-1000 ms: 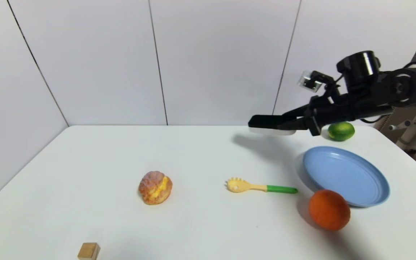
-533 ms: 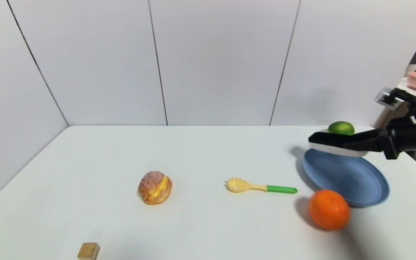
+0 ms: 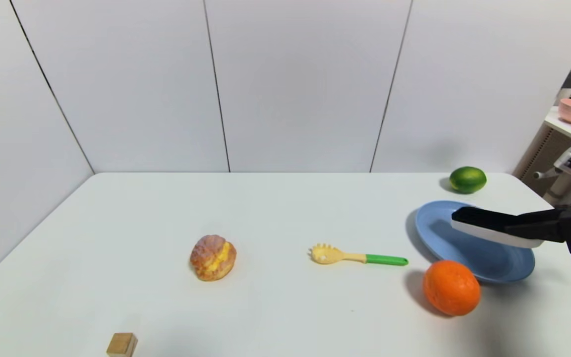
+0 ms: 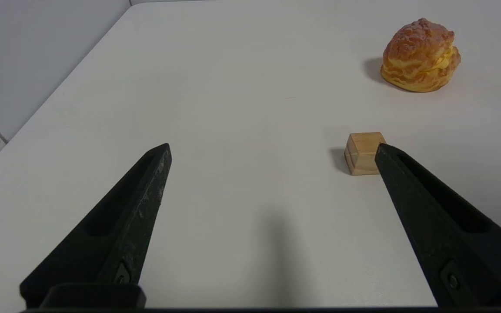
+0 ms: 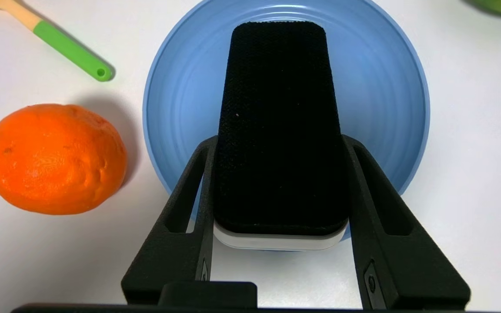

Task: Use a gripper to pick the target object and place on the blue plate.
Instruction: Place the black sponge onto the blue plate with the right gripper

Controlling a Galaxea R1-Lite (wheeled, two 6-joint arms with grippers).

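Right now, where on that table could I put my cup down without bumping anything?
Bare table lies between the cream puff and the back wall, and between the puff and the wooden cube. It is crowded on the right: blue plate, orange, lime, green-handled fork and the right pincer holding the black block.

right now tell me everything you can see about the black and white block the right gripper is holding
The black-and-white block is a flat rounded rectangle: a black, felt-like textured top over a thin white base. The right gripper clamps its long sides near one end, holding it roughly level. It hangs over the blue plate; it does not touch the plate. Only the fingers visibly touch it.
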